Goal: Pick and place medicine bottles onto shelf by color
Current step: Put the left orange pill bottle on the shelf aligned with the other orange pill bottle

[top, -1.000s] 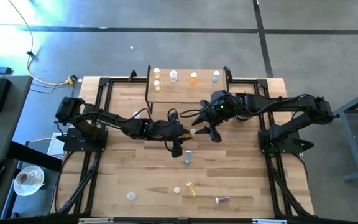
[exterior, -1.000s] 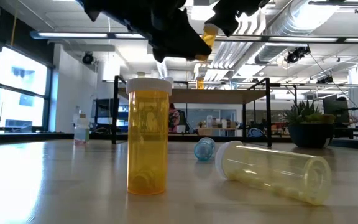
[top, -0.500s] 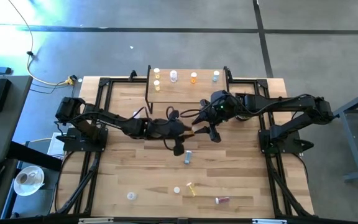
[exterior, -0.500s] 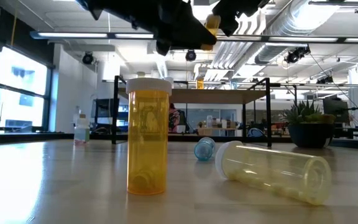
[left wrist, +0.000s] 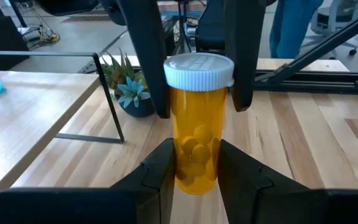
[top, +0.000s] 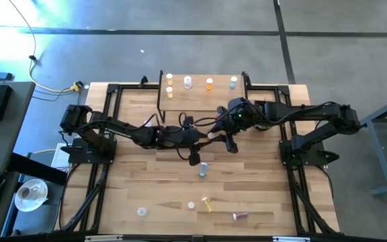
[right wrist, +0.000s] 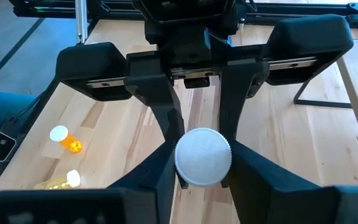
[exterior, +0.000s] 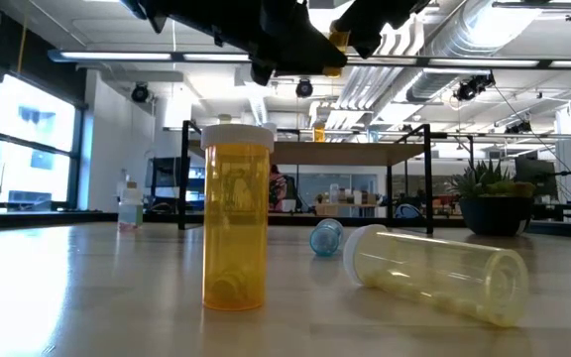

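While mid-handover above the surface (top: 146, 181): left pincer (left wrist: 194, 158) clamped on lower body of orange bottle (left wrist: 196, 140), right pincer (right wrist: 202, 163) closing around its white cap | probably light, rigid, slick plastic; best gripped across body below cap | translucent amber, pills inside | shelf (top: 200, 97) just beyond.
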`<act>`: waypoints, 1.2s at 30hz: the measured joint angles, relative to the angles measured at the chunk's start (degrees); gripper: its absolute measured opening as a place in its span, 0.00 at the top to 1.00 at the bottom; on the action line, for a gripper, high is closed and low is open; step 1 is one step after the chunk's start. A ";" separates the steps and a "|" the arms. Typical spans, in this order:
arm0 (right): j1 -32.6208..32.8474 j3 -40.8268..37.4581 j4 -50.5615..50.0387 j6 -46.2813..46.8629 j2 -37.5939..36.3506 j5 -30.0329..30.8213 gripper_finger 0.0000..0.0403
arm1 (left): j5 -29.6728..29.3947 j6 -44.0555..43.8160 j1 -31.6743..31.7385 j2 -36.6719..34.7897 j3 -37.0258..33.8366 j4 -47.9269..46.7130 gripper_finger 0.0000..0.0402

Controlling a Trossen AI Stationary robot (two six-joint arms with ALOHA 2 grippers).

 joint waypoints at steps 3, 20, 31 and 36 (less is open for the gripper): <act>0.00 0.00 -0.02 0.11 0.00 0.05 0.75 | 0.52 -0.24 0.37 0.00 0.00 -0.06 0.77; 0.07 -0.02 0.93 0.17 0.02 7.23 0.74 | 0.39 1.46 0.48 -1.58 0.01 -5.59 0.51; -0.97 -0.04 6.60 -1.15 0.02 19.91 0.74 | -3.18 1.16 0.60 -11.95 -0.15 -24.43 0.50; -4.64 -0.04 8.51 -1.01 0.02 22.90 0.74 | -4.15 0.45 0.17 -16.55 -0.57 -30.48 0.51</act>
